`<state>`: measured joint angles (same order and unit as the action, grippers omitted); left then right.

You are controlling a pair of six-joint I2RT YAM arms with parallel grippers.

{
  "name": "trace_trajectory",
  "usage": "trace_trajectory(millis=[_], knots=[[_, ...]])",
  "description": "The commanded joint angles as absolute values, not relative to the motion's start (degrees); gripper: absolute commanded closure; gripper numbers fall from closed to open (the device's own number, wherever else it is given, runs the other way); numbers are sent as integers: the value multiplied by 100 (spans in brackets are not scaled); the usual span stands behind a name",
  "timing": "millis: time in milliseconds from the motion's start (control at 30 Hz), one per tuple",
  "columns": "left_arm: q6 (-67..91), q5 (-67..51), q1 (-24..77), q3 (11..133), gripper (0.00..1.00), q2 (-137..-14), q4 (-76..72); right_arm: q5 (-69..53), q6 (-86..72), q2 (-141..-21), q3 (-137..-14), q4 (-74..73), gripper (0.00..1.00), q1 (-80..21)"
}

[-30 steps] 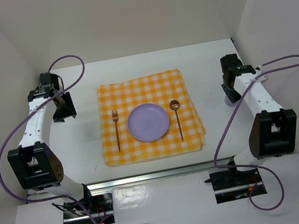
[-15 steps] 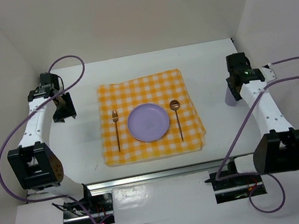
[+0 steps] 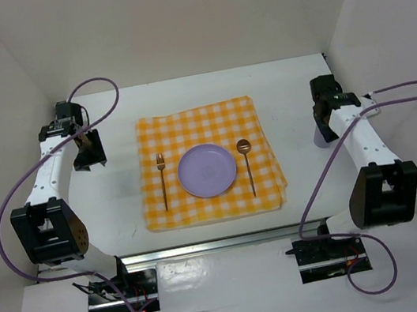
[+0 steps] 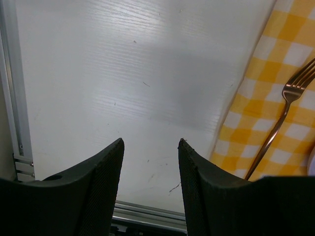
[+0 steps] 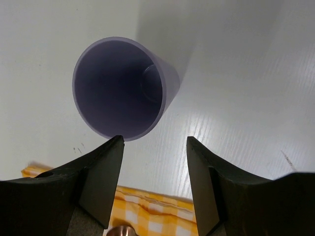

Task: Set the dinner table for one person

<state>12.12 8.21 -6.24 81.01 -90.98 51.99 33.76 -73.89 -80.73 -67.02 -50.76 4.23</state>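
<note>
A yellow-and-white checked cloth (image 3: 209,160) lies on the white dinner table (image 3: 129,209). On it sit a lilac plate (image 3: 207,170), a copper fork (image 3: 162,181) to its left and a copper spoon (image 3: 247,164) to its right. The fork also shows in the left wrist view (image 4: 280,125). A lilac cup (image 5: 120,88) stands upright on the bare table right of the cloth, mostly hidden by the right arm in the top view (image 3: 318,136). My right gripper (image 5: 153,140) is open, above and just beside the cup. My left gripper (image 4: 150,142) is open and empty over bare table left of the cloth.
White walls enclose the table on the left, back and right. A metal rail (image 3: 223,243) runs along the near edge, and also shows in the left wrist view (image 4: 147,211). Purple cables (image 3: 316,178) loop from both arms.
The right arm swung out to the right and then came back a little left, its gripper staying over the cup. The left arm has not moved.
</note>
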Motion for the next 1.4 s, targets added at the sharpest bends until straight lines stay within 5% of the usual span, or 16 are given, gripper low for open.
trace_trajectory(millis=[0, 533, 600, 767, 1233, 1367], knots=[[1151, 703, -659, 8297, 44, -9053, 5256, 3753, -7532, -8104, -6776, -4949, 38, 510], [1151, 703, -712, 8297, 44, -9000, 5256, 3981, -7296, -8385, -6521, -4273, 40, 510], [1151, 703, -712, 8297, 44, -9000, 5256, 3981, -7066, -8385, -6521, -4166, 43, 510], [1151, 703, -712, 8244, 44, -9000, 5256, 3981, -7058, -8385, -6408, -4165, 71, 510], [1099, 580, -712, 8244, 44, -9000, 5256, 3876, -7172, -8542, -6161, -4113, 67, 510], [1099, 580, -712, 8244, 44, -8947, 5256, 3823, -7085, -8543, -6415, -4253, 100, 510]])
